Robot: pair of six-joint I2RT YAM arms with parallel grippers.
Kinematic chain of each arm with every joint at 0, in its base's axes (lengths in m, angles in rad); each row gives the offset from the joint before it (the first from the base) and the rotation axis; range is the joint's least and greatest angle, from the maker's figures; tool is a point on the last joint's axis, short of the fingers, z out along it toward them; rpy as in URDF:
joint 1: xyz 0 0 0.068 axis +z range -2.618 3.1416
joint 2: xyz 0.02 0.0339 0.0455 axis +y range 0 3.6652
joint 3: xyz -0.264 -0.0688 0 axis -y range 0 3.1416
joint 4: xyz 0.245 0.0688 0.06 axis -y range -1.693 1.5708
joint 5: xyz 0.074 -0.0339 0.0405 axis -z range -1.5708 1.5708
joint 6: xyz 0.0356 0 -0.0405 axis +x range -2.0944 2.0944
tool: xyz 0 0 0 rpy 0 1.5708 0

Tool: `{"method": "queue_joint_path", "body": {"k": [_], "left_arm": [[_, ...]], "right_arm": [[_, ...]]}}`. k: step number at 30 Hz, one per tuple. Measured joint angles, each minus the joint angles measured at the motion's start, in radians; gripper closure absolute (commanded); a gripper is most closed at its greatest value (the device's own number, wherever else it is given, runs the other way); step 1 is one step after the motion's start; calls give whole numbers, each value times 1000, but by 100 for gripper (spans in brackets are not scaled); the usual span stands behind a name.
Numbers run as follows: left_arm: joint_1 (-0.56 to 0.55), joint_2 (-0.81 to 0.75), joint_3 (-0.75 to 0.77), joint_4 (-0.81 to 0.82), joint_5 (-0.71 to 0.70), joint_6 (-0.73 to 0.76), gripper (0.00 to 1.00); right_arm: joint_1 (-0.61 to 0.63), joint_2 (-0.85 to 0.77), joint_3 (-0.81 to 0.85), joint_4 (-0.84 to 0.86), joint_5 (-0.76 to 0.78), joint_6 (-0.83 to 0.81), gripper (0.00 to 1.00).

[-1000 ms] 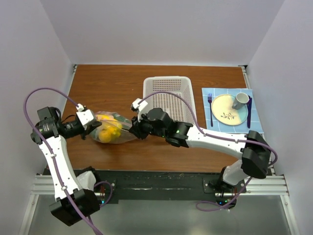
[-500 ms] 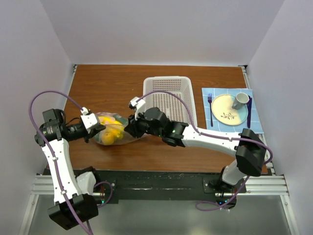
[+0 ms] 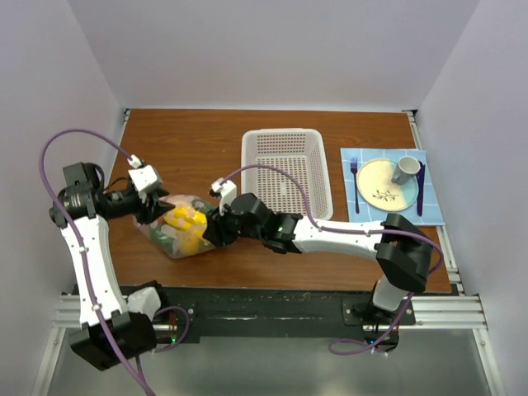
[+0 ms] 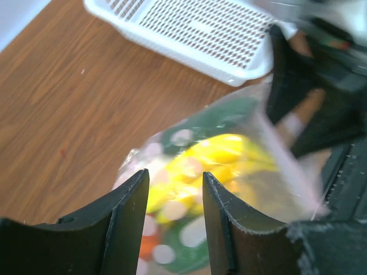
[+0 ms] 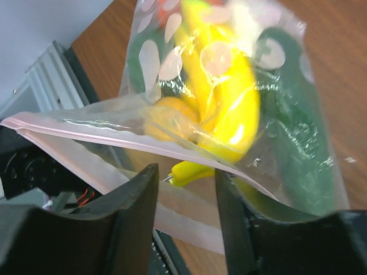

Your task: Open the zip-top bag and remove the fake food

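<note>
One zip-top bag point(image 3: 183, 231) lies at about 8 o'clock on the wooden table point(image 3: 190, 148), flat-ish and bulging. The fake food is still inside it: a yellow banana point(image 3: 188, 224) on top, with green and orange-red pieces under the film. In the right wrist view the pink zip strip point(image 5: 69, 133) runs across just past the fingertips. The two film layers look parted there, so the mouth seems at least partly open, though I can't tell how far. My guess on handling: thin, crinkly and slippery film, light overall, and the loose plastic fruit will roll and shift the weight. It's best taken by the zip strip, one lip per side, not by the belly. Left gripper point(image 3: 153, 210) sits at the bag's 10 o'clock with its jaws spread, and the left wrist view shows the bag through the gap with nothing pinched. Right gripper point(image 3: 213, 233) is at the bag's 3 o'clock, jaws also parted; film lies in front of them but no clamp is visible. White perforated basket point(image 3: 280, 133) is at the bag's 1 o'clock, near but apart. Cream plate point(image 3: 375, 177) with a grey mug point(image 3: 404, 169) sits well apart at the table's 3 o'clock.
</note>
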Motion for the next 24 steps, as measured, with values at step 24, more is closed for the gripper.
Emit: {"method": "queue_joint_path", "body": {"k": [24], "left_arm": [[34,221,-321,333,-257,-45,51]], "right_arm": [[127,67,-130,2,196,2,21]]}}
